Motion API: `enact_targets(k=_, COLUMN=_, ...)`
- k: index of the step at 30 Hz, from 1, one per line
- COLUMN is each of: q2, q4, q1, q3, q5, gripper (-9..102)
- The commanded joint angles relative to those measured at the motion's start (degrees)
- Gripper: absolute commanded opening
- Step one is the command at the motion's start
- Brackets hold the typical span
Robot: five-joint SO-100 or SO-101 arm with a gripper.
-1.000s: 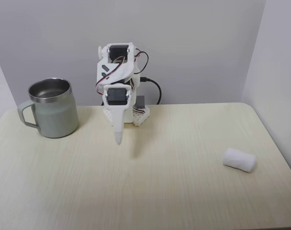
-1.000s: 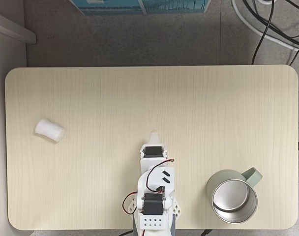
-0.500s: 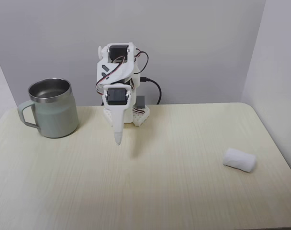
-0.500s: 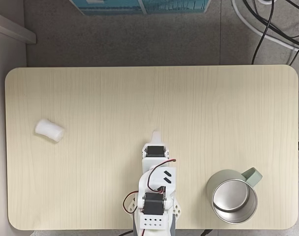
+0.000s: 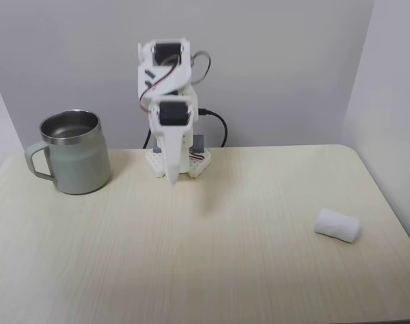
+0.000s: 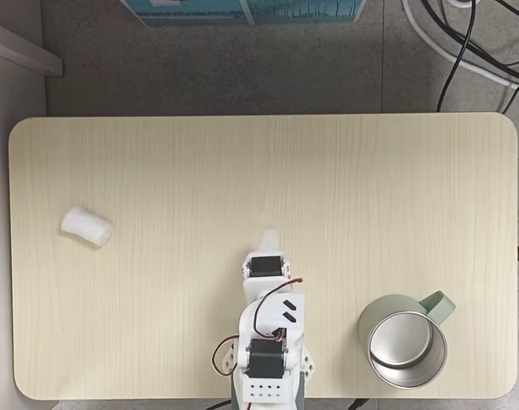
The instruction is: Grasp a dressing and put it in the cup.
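The dressing (image 5: 337,225), a small white gauze roll, lies on its side near the table's right edge in a fixed view, and near the left edge (image 6: 86,226) in the other, seen from above. The cup (image 5: 74,151) is a pale grey-green mug with a steel rim; it stands upright at the back left, or at the lower right (image 6: 403,340) from above. My gripper (image 5: 171,177) hangs shut and empty above the table in front of the arm's base, far from both; from above its tip (image 6: 268,234) points toward the table's middle.
The wooden table (image 6: 328,188) has rounded corners and wide bare room ahead of the arm. A black cable (image 5: 218,125) runs behind the arm's base (image 5: 181,162). Grey walls close in at the back and right. Cables (image 6: 464,43) lie on the floor beyond the table.
The arm has lifted and the gripper has risen a little, its tip swinging slightly right in the front view. The dressing and cup have not moved.
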Motion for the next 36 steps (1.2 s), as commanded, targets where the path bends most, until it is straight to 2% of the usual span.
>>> enact_targets(k=1, q2=16.1, q4=2.1, q1=-5.3, q3=15.5, q5=-5.0, gripper=0)
enact_targets(k=5, q2=30.5, q4=7.2, q1=-11.3, q3=29.9, q5=-12.8, gripper=6)
enact_targets(k=11, q2=41.7, q4=10.8, q1=-22.0, q3=41.0, q5=-26.4, gripper=20)
enact_targets(k=21, q2=69.7, q4=19.2, q1=-37.9, q3=58.5, q5=-44.5, gripper=26)
enact_targets(k=36, q2=117.9, q4=32.7, q1=-46.6, q3=105.0, q5=-54.8, gripper=28)
